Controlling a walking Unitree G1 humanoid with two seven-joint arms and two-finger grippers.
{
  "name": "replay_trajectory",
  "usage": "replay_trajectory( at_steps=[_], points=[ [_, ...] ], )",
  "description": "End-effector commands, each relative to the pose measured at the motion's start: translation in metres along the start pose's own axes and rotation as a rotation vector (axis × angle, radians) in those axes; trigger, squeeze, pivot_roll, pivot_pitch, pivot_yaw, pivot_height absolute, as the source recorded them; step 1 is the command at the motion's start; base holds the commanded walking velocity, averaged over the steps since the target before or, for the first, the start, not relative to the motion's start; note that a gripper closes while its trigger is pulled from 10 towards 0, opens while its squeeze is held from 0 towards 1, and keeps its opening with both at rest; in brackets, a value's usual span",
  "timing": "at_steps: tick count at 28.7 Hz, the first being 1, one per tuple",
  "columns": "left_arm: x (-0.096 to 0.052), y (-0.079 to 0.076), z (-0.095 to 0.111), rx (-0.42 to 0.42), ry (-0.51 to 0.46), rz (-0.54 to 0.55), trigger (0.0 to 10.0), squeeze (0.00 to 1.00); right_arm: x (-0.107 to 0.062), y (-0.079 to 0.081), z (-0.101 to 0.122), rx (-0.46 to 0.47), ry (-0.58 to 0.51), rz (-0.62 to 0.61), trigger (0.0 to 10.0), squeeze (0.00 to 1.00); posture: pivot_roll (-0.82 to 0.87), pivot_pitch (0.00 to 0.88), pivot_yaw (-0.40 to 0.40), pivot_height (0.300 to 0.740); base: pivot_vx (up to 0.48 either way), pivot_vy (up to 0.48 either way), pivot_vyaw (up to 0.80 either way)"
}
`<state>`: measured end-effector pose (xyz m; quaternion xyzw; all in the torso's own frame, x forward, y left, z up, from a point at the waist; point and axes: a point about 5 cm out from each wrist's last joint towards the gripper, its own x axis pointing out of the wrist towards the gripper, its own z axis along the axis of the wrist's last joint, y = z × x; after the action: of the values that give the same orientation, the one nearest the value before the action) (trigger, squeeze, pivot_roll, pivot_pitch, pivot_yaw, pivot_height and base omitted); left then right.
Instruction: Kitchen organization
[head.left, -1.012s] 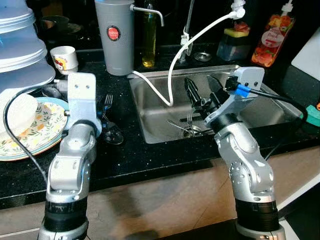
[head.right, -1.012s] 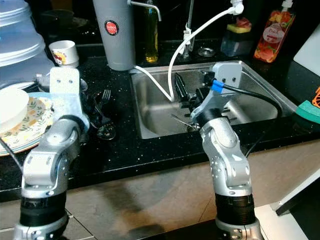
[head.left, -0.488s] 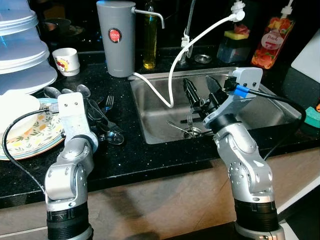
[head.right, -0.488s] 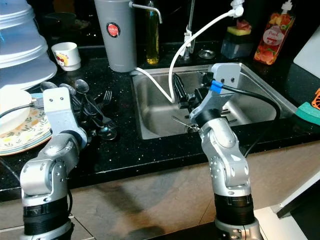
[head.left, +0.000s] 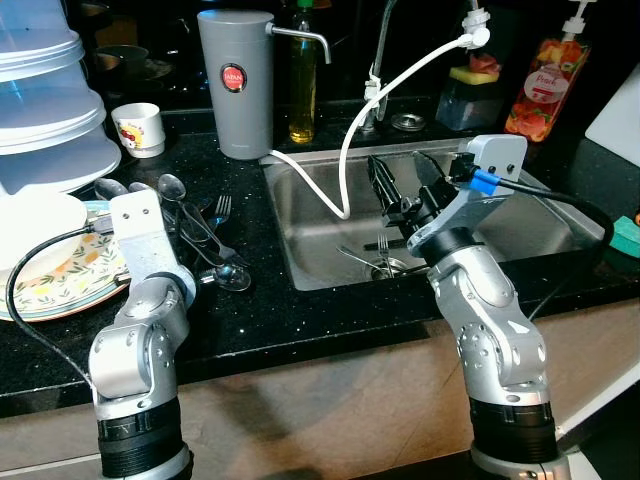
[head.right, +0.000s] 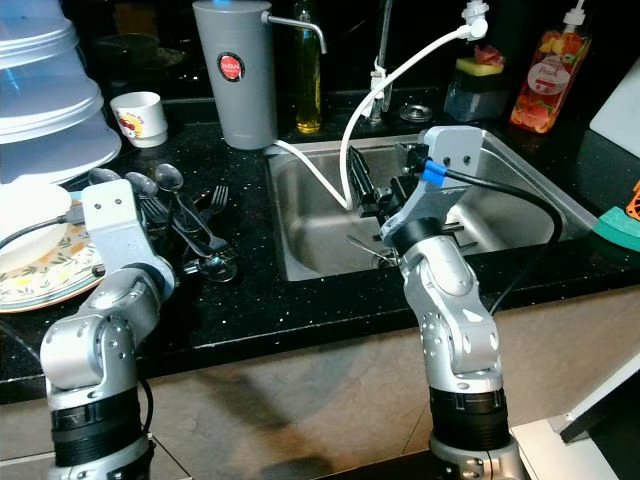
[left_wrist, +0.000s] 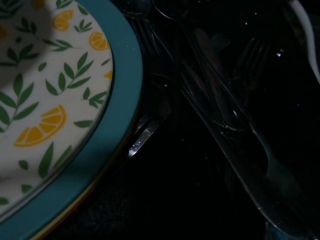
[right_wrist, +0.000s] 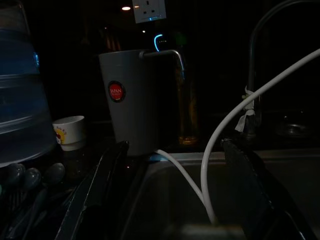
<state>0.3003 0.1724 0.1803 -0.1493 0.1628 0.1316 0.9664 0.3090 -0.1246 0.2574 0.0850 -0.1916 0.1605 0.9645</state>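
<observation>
Little appears done yet. The right gripper (head.left: 400, 185) is held above the sink (head.left: 310, 235) with fingers spread and nothing grasped; utensils (head.left: 375, 262) lie below it. Cutlery (head.left: 205, 235) is scattered just beyond the left gripper, whose fingers cannot be judged.

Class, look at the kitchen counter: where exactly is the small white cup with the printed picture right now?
In the left eye view the small white cup stands at the back left of the black counter, between the stacked white containers and the tall grey dispenser, behind the loose spoons.

Plate (head.left: 60, 285) left, cutlery (head.left: 195, 225) beside it — sink (head.left: 320, 225) right.
</observation>
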Motion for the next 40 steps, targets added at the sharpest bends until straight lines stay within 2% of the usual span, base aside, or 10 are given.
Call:
replay_trajectory(
  at_steps=[1, 8, 9, 26, 27, 32, 33, 34, 35, 40],
  points=[
    [0.008, 0.009, -0.048, -0.022, 0.259, 0.043, 0.0, 0.00, 0.001, -0.001, 0.001, -0.001, 0.000, 0.001, 10.0, 0.00, 0.04, 0.000, -0.025, 0.740, 0.000, 0.000, 0.00],
    [0.012, 0.005, -0.028, 0.167, 0.100, 0.051, 0.0, 0.00, 0.001, -0.002, 0.002, -0.003, -0.002, -0.001, 10.0, 0.00, 0.04, 0.000, -0.024, 0.740, 0.000, 0.000, 0.00],
    [0.011, 0.000, -0.013, 0.243, 0.010, 0.058, 7.8, 1.00, 0.002, -0.001, 0.002, -0.003, -0.004, 0.001, 10.0, 0.00, 0.04, 0.000, -0.024, 0.740, 0.000, 0.000, 0.00],
    [0.003, -0.013, 0.004, 0.211, -0.066, 0.020, 10.0, 1.00, 0.003, 0.000, 0.002, 0.000, -0.007, 0.011, 10.0, 0.00, 0.03, 0.000, -0.020, 0.740, 0.000, 0.000, 0.00],
    [0.003, -0.013, 0.001, 0.186, -0.040, 0.019, 10.0, 0.00, 0.004, 0.001, 0.003, 0.000, -0.007, 0.012, 10.0, 0.00, 0.03, 0.000, -0.020, 0.740, 0.000, 0.000, 0.00],
    [0.007, -0.009, -0.021, 0.067, 0.126, 0.023, 10.0, 0.00, 0.004, 0.001, 0.002, 0.000, -0.007, 0.013, 10.0, 0.00, 0.04, 0.000, -0.023, 0.740, 0.000, 0.000, 0.00],
    [0.008, -0.007, -0.030, 0.009, 0.194, 0.025, 4.1, 0.00, 0.003, 0.001, 0.002, -0.001, -0.007, 0.012, 10.0, 0.00, 0.04, 0.000, -0.023, 0.740, 0.000, 0.000, 0.00],
    [0.008, -0.007, -0.032, 0.001, 0.204, 0.026, 4.1, 0.00, 0.003, 0.001, 0.002, -0.001, -0.007, 0.012, 10.0, 0.00, 0.04, 0.000, -0.023, 0.740, 0.000, 0.000, 0.00],
    [0.009, -0.007, -0.032, -0.008, 0.207, 0.026, 0.0, 0.00, 0.003, 0.001, 0.002, -0.001, -0.007, 0.011, 10.0, 0.00, 0.04, 0.000, -0.021, 0.740, 0.000, 0.000, 0.00],
    [0.013, -0.005, -0.023, -0.062, 0.208, 0.035, 0.0, 0.00, 0.002, 0.000, 0.002, 0.000, -0.008, 0.005, 10.0, 0.00, 0.04, 0.000, -0.021, 0.740, 0.000, 0.000, 0.00]
  ],
)
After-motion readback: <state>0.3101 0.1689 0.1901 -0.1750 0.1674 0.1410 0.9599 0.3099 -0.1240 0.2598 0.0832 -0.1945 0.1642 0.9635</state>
